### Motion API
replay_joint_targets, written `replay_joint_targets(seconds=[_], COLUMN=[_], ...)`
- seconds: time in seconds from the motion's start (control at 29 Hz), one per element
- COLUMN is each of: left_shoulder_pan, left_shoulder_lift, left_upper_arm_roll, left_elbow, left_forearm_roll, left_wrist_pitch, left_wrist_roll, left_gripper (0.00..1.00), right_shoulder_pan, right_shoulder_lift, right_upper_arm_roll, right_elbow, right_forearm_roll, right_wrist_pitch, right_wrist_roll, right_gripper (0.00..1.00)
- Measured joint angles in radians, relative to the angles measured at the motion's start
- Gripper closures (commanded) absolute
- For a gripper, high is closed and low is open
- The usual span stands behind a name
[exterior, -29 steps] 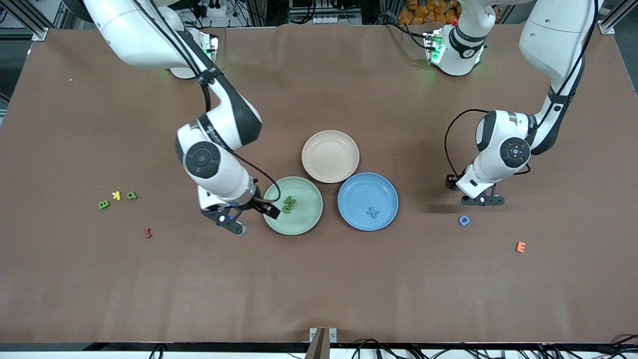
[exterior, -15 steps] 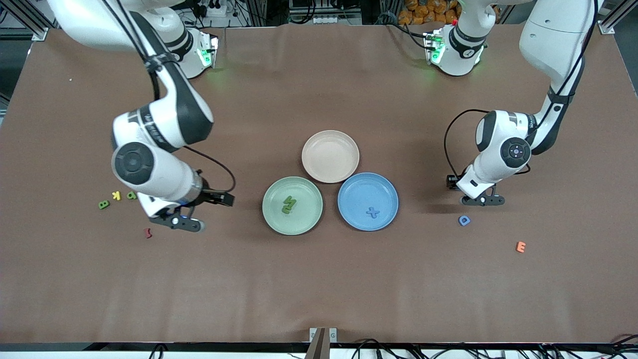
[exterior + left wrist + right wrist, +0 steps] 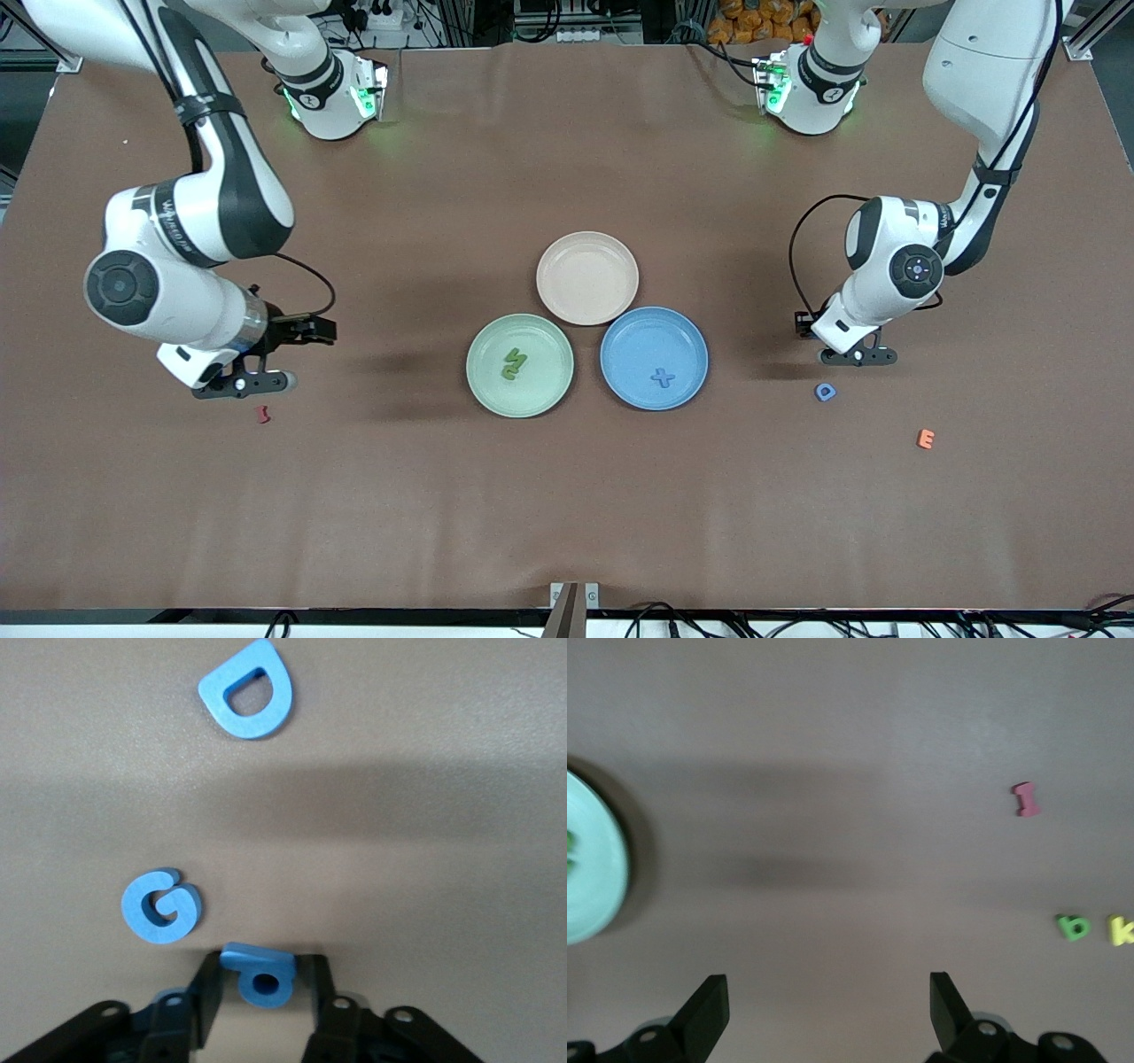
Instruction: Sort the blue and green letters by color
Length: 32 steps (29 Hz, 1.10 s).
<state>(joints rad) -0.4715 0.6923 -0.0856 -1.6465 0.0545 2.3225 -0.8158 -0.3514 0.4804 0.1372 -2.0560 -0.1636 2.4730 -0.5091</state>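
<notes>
Three blue letters at left arm's end of table [image 3: 567, 514]: blue P [image 3: 260, 974] clamped between fingers of left claw [image 3: 855, 356], low at table; blue G [image 3: 161, 906] just beside it; blue D [image 3: 826, 392] at 7 o'clock of claw in front view. Blue X [image 3: 663, 377] in blue plate [image 3: 620, 354]. Green letter [image 3: 513, 363] in green plate [image 3: 483, 381], at 9 o'clock of blue plate. Green b [image 3: 1073, 927] beside yellow k [image 3: 1121, 930], near right claw [image 3: 244, 383], fingers wide apart, over table; red I [image 3: 262, 414] at 5 o'clock of it.
</notes>
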Motion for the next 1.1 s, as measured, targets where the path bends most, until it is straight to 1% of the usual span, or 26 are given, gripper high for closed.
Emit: replay_joint_targets(seconds=[0.03,0.07,0.1,0.24,0.31,0.38,0.45,0.59,0.72,0.9,1.1], left_shoulder_pan=[0.0,0.0,0.001,0.001,0.002,0.002,0.003,0.011,0.034,0.094,0.194], left_shoulder_lift=[0.0,0.0,0.0,0.0,0.0,0.0,0.0,-0.003,-0.014,-0.043,-0.096], left_upper_arm_roll=[0.0,0.0,0.0,0.001,0.001,0.001,0.002,0.005,0.009,0.011,0.012], left_elbow=[0.001,0.002,0.003,0.004,0.005,0.005,0.006,0.008,0.007,-0.009,-0.038], left_forearm_roll=[0.0,0.0,0.0,0.0,0.0,0.0,0.0,0.0,0.0,0.0,0.0], left_wrist_pitch=[0.0,0.0,0.0,0.0,0.0,0.0,0.0,-0.001,-0.009,-0.049,-0.122], left_wrist_roll=[0.0,0.0,0.0,-0.001,-0.001,-0.002,-0.002,-0.001,0.041,0.176,0.378], left_gripper=[0.35,0.24,0.18,0.05,0.05,0.1,0.12,0.12,0.12,0.13,0.13], right_shoulder_pan=[0.003,0.006,0.009,0.03,0.045,0.061,0.076,0.115,0.154,0.2,0.26], right_shoulder_lift=[-0.001,-0.002,-0.003,-0.006,-0.008,-0.009,-0.011,-0.014,-0.015,-0.015,-0.011], right_upper_arm_roll=[0.004,0.01,0.017,0.057,0.084,0.116,0.142,0.18,0.211,0.239,0.251], right_elbow=[0.012,0.023,0.033,0.069,0.085,0.099,0.112,0.133,0.145,0.153,0.172], right_forearm_roll=[0.0,0.001,0.001,0.001,0.001,0.001,0.001,0.001,0.002,0.002,0.002], right_wrist_pitch=[-0.015,-0.028,-0.038,-0.075,-0.094,-0.115,-0.136,-0.176,-0.186,-0.186,-0.186], right_wrist_roll=[0.016,0.034,0.055,0.176,0.256,0.342,0.415,0.564,0.705,0.857,1.01], right_gripper=[1.0,1.0,1.0,1.0,1.0,1.0,1.0,1.0,1.0,1.0,1.0])
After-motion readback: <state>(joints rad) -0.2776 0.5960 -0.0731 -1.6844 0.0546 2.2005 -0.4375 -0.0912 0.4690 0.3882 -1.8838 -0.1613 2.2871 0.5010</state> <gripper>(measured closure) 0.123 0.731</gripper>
